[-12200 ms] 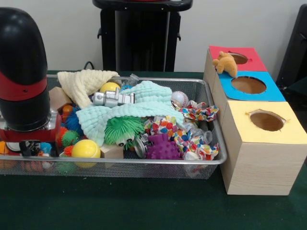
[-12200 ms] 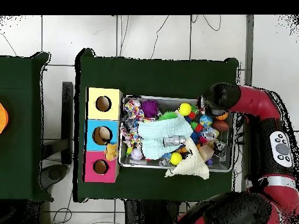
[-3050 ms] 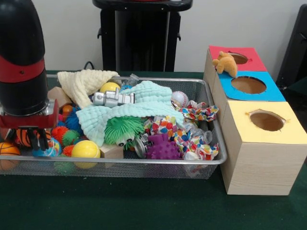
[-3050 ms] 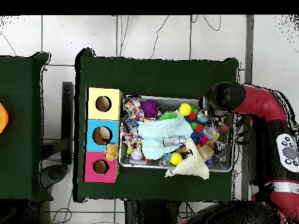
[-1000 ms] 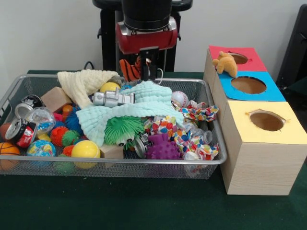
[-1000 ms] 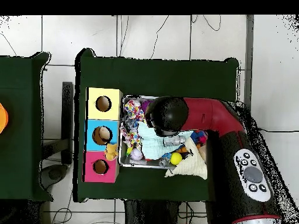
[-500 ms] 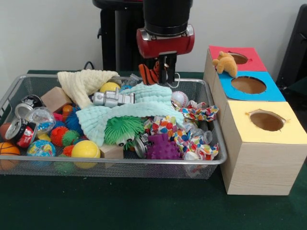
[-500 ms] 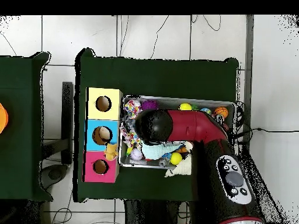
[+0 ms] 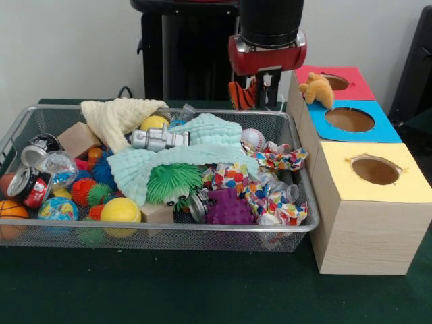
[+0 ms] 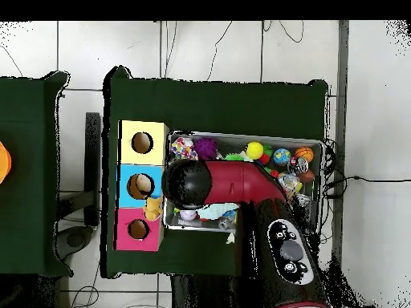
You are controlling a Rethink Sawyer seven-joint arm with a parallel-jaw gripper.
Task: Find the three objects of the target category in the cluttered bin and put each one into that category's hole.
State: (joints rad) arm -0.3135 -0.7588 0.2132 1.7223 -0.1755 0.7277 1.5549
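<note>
My gripper (image 9: 262, 94) hangs above the far right corner of the wire bin (image 9: 162, 231), shut on a striped orange and black plush tiger (image 9: 241, 94). It is just left of the red box (image 9: 351, 86). Beside that box stand the blue box (image 9: 378, 127) and the yellow box (image 9: 398, 177), each with a round hole on top. An orange plush animal (image 9: 317, 89) lies across the red and blue boxes. In the overhead view the arm's black wrist (image 10: 186, 183) hides the gripper, close to the blue box (image 10: 128, 172) and the plush animal (image 10: 152, 210).
The bin holds a mint cloth (image 9: 196, 145), a pale yellow cloth (image 9: 118, 115), a silver toy (image 9: 158, 139), a baseball (image 9: 252, 140), a green spiky toy (image 9: 172, 182), a purple spiky ball (image 9: 229, 208), a yellow ball (image 9: 120, 210), cans (image 9: 27, 182) and patterned fabric (image 9: 270, 196).
The gripper has carried the plush tiger from the bin's left end up and across to the right, now reaching the bin's far right corner beside the red box.
</note>
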